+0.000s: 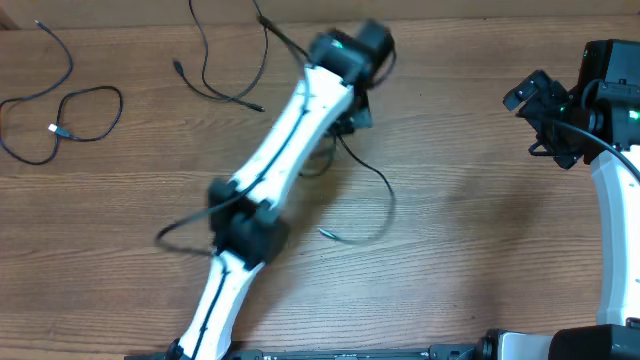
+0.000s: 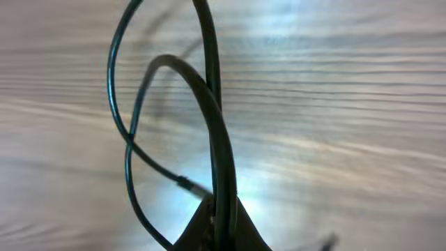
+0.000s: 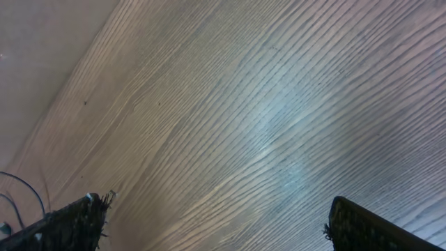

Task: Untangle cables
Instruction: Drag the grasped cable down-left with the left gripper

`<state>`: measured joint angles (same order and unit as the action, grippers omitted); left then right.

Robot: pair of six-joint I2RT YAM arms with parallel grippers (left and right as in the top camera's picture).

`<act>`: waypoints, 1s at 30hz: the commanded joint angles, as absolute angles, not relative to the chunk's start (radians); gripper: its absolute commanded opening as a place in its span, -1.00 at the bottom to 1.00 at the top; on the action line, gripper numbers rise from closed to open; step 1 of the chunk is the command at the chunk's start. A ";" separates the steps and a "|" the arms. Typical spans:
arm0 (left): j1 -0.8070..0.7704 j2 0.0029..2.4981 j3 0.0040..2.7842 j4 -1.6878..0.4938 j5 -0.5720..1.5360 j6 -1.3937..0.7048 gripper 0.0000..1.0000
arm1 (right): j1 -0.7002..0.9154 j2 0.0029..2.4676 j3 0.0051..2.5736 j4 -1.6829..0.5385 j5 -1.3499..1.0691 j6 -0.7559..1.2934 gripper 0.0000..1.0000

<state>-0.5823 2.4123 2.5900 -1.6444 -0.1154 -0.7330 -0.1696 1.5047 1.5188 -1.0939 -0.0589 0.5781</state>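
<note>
1. Cables (image 1: 375, 190) lie spread over the wooden table (image 1: 470, 280); each place below is given from the left gripper (image 1: 352, 105).
2. The left gripper is clenched on one black cord (image 2: 209, 104), which rises from its fingertips and crosses itself in a loop.
3. This held cord runs right of the left gripper, then curves back toward the near edge, ending in a silver tip (image 1: 328, 233) on the wood.
4. A second cord (image 1: 215, 75) lies just left of the left gripper; a third cord (image 1: 85, 100), coiled, lies far to its left.
5. The right gripper (image 3: 216, 226) sits well to the right of the left gripper, released, with bare wood showing between its fingers.
</note>
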 commanded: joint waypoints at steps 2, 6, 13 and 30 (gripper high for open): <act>-0.569 2.127 2.609 -1.690 -0.239 -0.657 -0.91 | -0.169 1.503 1.538 -1.090 -0.046 0.571 1.00; -0.527 1.969 2.609 -1.690 -0.369 -0.647 -0.91 | -0.169 1.503 1.538 -1.090 -0.046 0.571 1.00; -0.344 1.789 2.605 -1.690 -0.280 -0.562 -0.92 | -0.169 1.503 1.538 -1.090 -0.046 0.571 1.00; 0.038 1.216 2.145 -1.689 -0.406 -0.691 -0.91 | -0.169 1.503 1.538 -1.090 -0.046 0.571 1.00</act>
<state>-0.0040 1.2877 2.2951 -1.6920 -0.3386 -0.5583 -0.1696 1.5047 1.5188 -1.0927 -0.0586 0.5762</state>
